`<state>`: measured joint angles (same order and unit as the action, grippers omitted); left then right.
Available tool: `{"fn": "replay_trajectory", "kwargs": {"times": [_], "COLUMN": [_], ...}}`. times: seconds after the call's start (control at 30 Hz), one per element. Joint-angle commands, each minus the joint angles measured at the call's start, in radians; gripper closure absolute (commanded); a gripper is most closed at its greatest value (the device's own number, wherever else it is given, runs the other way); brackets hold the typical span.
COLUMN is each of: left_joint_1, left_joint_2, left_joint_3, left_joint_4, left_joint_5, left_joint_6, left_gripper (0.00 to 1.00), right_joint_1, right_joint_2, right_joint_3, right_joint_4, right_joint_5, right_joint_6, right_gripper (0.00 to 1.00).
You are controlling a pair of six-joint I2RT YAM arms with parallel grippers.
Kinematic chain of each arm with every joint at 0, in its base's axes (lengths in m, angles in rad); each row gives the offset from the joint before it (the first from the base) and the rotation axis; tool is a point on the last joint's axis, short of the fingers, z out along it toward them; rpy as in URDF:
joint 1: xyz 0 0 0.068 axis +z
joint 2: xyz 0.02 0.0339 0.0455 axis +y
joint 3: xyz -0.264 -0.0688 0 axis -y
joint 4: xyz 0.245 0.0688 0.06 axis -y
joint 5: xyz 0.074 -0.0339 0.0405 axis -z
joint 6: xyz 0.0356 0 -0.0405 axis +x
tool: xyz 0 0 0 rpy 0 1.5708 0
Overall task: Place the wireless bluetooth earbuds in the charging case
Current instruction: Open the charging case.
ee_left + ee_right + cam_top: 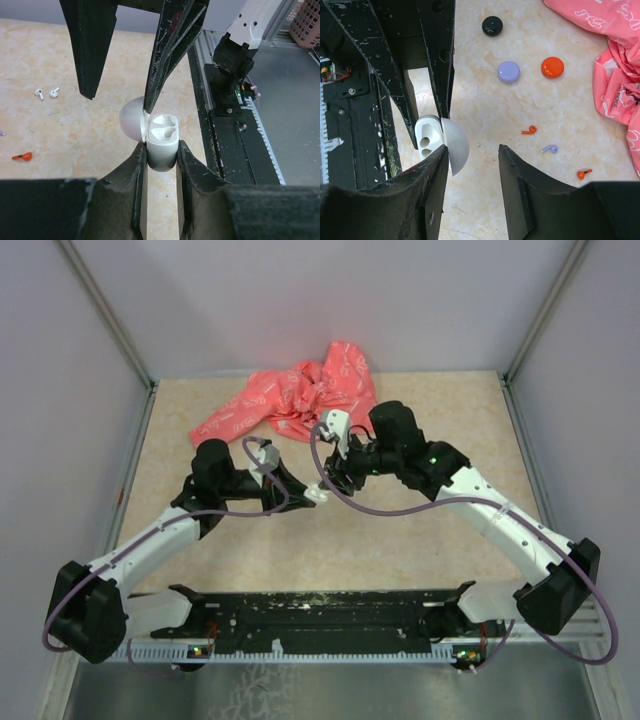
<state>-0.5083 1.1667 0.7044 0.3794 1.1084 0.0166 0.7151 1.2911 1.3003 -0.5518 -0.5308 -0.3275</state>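
Note:
My left gripper (161, 151) is shut on the body of a white charging case (162, 145), held well above the table. Its domed lid (132, 122) is swung open, and both sockets are empty. My right gripper (474, 150) is open, with one finger beside the lid (459, 146), which is between its jaws but not gripped. Two white earbuds (39, 93) lie on the table to the right. In the right wrist view a round red-orange case (552, 66) sits shut, with two orange earbuds (530, 130) (581, 173) lying loose near it. From above, both grippers meet at the white case (318, 494).
A lavender case (508, 71) and a black case (492, 25) sit near the red-orange one. A lavender earbud (550, 148) lies between the orange ones. A crumpled pink printed cloth (295, 400) lies at the back. The black base rail (235, 150) runs along the near edge.

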Motion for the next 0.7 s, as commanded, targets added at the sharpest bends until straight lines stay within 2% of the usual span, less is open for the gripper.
{"fn": "replay_trajectory", "kwargs": {"times": [0.0, 0.23, 0.33, 0.53, 0.67], "left_joint_1": [-0.004, -0.001, 0.006, 0.013, 0.014], "left_joint_2": [-0.02, 0.008, 0.018, 0.01, 0.002], "left_joint_3": [0.008, 0.014, 0.015, 0.018, 0.02], "left_joint_4": [-0.002, -0.047, -0.06, -0.088, -0.092], "left_joint_5": [-0.047, -0.312, -0.43, -0.516, -0.517], "left_joint_6": [0.02, -0.021, -0.051, -0.066, -0.061], "left_gripper": [1.0, 1.0, 1.0, 1.0, 0.99], "right_joint_1": [-0.011, -0.067, -0.121, -0.256, -0.334], "right_joint_2": [-0.021, -0.017, -0.009, 0.054, 0.12], "right_joint_3": [0.015, 0.036, 0.015, -0.027, -0.048], "right_joint_4": [0.068, 0.094, 0.118, 0.156, 0.173], "right_joint_5": [0.005, 0.033, 0.123, 0.26, 0.32], "right_joint_6": [0.053, 0.164, 0.214, 0.285, 0.289], "right_gripper": [0.55, 0.52, 0.49, 0.49, 0.49]}}
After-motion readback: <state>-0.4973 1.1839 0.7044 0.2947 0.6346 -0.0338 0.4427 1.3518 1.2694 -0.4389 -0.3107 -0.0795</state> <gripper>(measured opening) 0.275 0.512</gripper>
